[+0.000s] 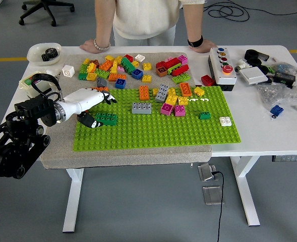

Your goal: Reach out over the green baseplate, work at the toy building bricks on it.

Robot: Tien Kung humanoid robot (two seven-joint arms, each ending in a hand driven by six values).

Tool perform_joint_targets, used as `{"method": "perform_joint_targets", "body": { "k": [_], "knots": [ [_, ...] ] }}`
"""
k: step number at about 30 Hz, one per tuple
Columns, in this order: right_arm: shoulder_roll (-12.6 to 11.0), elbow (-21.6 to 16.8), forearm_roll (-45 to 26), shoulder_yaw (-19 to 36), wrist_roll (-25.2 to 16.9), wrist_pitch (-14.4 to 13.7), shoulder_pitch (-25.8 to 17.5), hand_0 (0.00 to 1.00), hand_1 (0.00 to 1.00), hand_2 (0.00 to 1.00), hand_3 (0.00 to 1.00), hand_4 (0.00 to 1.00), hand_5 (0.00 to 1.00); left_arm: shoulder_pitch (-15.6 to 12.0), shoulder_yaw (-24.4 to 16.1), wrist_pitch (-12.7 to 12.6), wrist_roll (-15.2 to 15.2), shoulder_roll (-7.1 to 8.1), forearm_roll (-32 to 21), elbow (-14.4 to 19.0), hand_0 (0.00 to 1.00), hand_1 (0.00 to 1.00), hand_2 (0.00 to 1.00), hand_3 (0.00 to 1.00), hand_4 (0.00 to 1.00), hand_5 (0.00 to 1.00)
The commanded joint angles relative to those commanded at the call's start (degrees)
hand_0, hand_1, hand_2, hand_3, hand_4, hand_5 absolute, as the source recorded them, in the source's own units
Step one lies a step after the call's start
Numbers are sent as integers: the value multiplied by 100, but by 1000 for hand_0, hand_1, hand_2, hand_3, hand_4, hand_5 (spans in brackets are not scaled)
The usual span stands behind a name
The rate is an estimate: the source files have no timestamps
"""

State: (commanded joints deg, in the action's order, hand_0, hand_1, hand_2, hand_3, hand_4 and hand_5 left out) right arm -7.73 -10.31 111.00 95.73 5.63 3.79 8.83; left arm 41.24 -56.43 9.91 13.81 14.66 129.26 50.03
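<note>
A: Over the left edge of the green baseplate (pixel 153 126), near its far-left corner: left robot hand (pixel 90 103), white shell, black fingertips. Reaching in low from the left side of the surface (pixel 261 136).

B: Holding anything?

A: Hard to call. Fingers (pixel 107 97) loosely extended toward the baseplate's far-left corner, thumb (pixel 90 122) dropped toward the dark green brick (pixel 107 118). Thumb tip touching or just beside that brick; no clear pinch visible. Reads as relaxed and empty, not clamped.

B: And the brick itself?

A: Seated on the baseplate near its left edge, apart from the rest. Grey brick (pixel 141 107) further right of it; mixed cluster (pixel 171 98) of orange, yellow, pink and grey toward the baseplate's far middle. Loose pile (pixel 118 68) beyond the baseplate's far edge, on the grey mat (pixel 60 146).

B: Risks from here?

A: Probably 3. Thumb pushing sideways on the dark green brick instead of gripping: brick tips off its studs or stays stuck. Pulling upward on a firmly seated brick: whole baseplate lifting or sliding on the mat. Fingers sweeping further in: loose bricks at the far-left corner knocked about.

B: Anyone else nearby?

A: Person (pixel 145 20) at the baseplate's far side, both hands resting on the surface edge, well clear. Right arm out of sight.
</note>
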Motion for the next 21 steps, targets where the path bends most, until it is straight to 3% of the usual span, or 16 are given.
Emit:
{"method": "perform_joint_targets", "body": {
  "k": [21],
  "knots": [
    [1, 0, 38, -17, 0, 9, -1, 741, 645, 684, 638, 815, 510, 33, 105, 4, -39, -94, 51, -308, 873, 831, 755, 800, 836, 94]
  ]
}}
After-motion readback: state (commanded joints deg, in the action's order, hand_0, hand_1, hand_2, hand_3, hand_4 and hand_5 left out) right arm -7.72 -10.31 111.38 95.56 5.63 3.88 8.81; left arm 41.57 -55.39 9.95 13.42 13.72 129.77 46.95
